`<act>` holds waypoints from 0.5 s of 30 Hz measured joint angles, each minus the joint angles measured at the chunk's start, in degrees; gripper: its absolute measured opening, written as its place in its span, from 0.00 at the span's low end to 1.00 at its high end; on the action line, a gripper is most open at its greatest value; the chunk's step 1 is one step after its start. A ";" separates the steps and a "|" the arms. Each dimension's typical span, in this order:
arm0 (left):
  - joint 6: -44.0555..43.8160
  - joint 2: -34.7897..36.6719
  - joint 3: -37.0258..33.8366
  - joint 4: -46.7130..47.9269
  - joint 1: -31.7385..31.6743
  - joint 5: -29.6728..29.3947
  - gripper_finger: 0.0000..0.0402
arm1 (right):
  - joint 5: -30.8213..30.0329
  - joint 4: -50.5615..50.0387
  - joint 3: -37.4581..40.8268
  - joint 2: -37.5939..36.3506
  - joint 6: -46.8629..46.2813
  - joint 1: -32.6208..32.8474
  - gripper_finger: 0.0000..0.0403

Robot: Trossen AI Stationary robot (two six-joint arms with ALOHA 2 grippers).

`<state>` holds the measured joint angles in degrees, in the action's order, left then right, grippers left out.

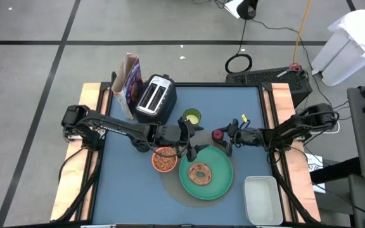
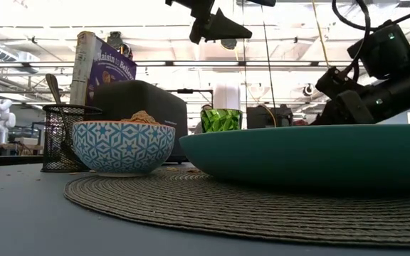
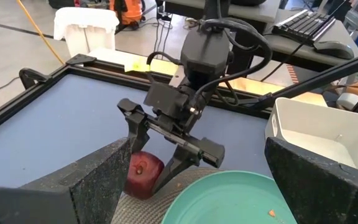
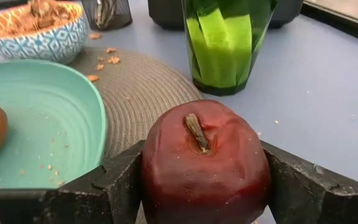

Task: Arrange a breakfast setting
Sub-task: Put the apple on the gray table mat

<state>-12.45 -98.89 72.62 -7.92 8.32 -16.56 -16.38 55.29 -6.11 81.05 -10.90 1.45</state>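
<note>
A dark-red fruit [image 4: 204, 162], stem up, sits between the fingers of my right gripper [image 1: 220, 135], just right of the green glass and at the far right edge of the round mat. The green plate [image 1: 220, 183] lies on the mat with the brown bagel [image 1: 200, 172] on it. Left of the plate stands the bowl [image 1: 164, 161], blue-and-white patterned outside and filled with cereal. The purple cereal box [image 1: 130, 82] stands at the far left. A spoon [image 2: 54, 89] stands in a mesh cup. My left gripper [image 1: 192, 140] hangs open above the plate's far edge. My right gripper pinches the fruit's two opposite sides [image 4: 257, 177] between its two fingers [image 4: 107, 186]. The fingers come nearly level from the table's right, slanting a little down. The fruit stays upright, stem on top, low at the mat's edge [image 3: 129, 205]; whether it touches the mat I cannot tell.
A black toaster [image 1: 156, 98] stands beside the cereal box at the far edge. A green glass [image 1: 192, 117] stands just beyond the mat [image 1: 176, 183]. A white tub [image 1: 263, 199] sits at the near right corner. Crumbs lie on the mat.
</note>
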 joint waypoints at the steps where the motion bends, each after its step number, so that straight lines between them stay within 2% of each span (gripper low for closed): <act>1: 0.00 0.00 0.00 0.01 0.00 0.00 0.93 | 0.00 0.12 -0.03 0.27 0.01 0.00 0.66; 15: 0.00 0.00 0.00 0.02 0.00 0.00 0.93 | -0.02 0.29 -0.11 0.90 0.03 0.00 0.66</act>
<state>-12.45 -98.89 72.62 -7.91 8.32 -16.56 -16.40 55.58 -6.22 81.95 -10.87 1.46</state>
